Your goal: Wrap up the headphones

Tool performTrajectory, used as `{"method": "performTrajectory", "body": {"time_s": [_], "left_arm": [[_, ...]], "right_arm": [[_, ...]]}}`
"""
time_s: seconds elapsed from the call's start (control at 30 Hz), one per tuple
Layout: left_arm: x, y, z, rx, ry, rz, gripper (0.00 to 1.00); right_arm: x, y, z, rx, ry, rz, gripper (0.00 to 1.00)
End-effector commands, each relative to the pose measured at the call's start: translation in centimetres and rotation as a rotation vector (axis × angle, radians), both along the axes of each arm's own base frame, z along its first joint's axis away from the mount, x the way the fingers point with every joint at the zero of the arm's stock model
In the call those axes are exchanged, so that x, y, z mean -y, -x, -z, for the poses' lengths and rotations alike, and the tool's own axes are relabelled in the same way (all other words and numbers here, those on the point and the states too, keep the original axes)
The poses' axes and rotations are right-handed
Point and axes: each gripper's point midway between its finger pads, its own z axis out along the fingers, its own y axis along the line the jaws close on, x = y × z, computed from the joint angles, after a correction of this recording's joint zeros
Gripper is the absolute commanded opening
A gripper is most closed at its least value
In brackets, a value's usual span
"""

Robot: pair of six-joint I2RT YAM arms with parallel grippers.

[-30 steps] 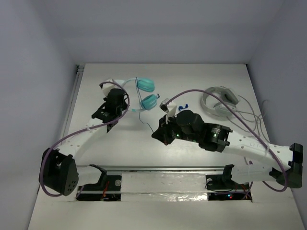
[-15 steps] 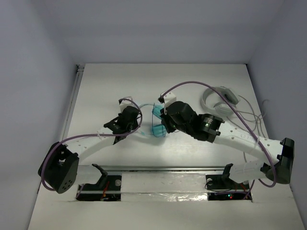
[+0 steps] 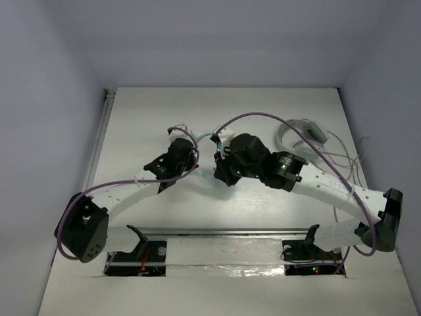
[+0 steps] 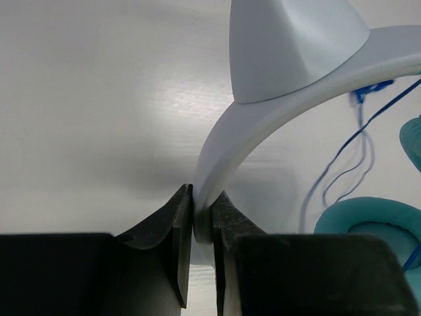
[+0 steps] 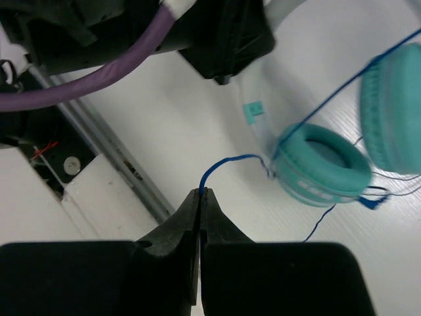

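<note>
Left wrist view shows the left gripper [image 4: 200, 220] closed on the headphones [image 4: 309, 72]: its two fingers pinch the pale headband [image 4: 230, 131] edge-on. From the fingertips the band rises and curves away to the right of the gripper. One teal ear cup [image 4: 368, 220] sits low at the gripper's right, above the pale counter [image 4: 92, 99], and the thin blue cord [image 4: 342, 168] hangs loose beyond it. I judge that this grip anchors the headphones, so they do not slide when the cord is pulled.

In the right wrist view the right gripper [image 5: 200, 197] is closed on the cord. The cord leaves the fingertips as a small blue arc and runs ahead and to the right, to the nearer ear cup. Both cups are ahead of this gripper and to its right. The left arm [image 5: 223, 39] is ahead on its left side, so the two grippers work close together. Holding the cord by a short length probably gives control of the slack for winding.

I see no turns of cord around the band, so the wrapping seems to be at an early stage. Such a thin cord may slip out of the fingers or catch on a cup.
</note>
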Motion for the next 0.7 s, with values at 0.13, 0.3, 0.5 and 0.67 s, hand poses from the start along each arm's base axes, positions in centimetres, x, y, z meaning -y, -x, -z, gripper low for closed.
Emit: {"method": "performTrajectory", "body": {"time_s": [0.13,0.3,0.5,0.67], "left_arm": [[4.2,-3.2,-6.3,0.161,0.160,0.076,0.00],[4.2,-1.8,-4.2,0.111,0.142,0.130,0.00],[4.8,1.7,-0.4,0.025,0.144,0.233,0.00],[3.7,2.8,1.2,-0.005,0.089,0.200,0.00]], "right_arm": [[-0.9,1.6,-3.1,0.014,-0.086,-0.097,0.00],[0.5,-1.1,-3.2,0.093,-0.008,0.032,0.00],[1.2,-2.1,-4.1,0.139,0.006,0.086,0.00],[2.0,-2.1,-5.4,0.154,0.003,0.105,0.00]]}}
